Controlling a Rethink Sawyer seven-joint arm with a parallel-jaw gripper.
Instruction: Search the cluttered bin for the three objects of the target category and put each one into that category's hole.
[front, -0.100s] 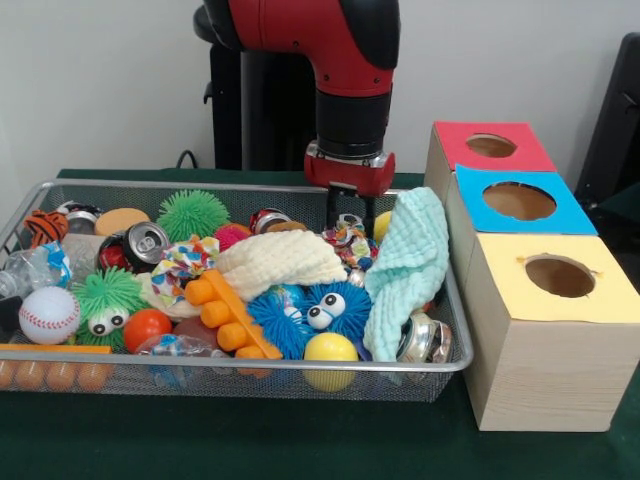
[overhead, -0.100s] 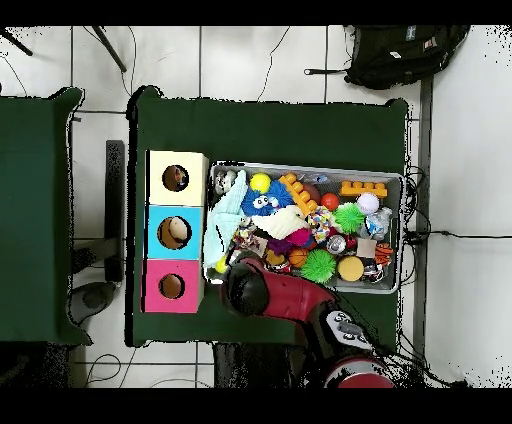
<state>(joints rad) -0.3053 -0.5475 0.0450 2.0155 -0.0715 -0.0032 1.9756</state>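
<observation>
No writing can be read on any can; the nearest crushed can lies in the wire bin at its far side, directly under the claw, its long axis too hidden to tell. The claw's two dark fingers hang apart, released, holding nothing. Just beside it the mint cloth drapes toward the three-holed wooden box on the green table.

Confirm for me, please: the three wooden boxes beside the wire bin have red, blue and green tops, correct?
Not quite: the front view shows the third wooden box has a yellow top, not green. The other tops are red and blue, beside the wire mesh bin.
</observation>
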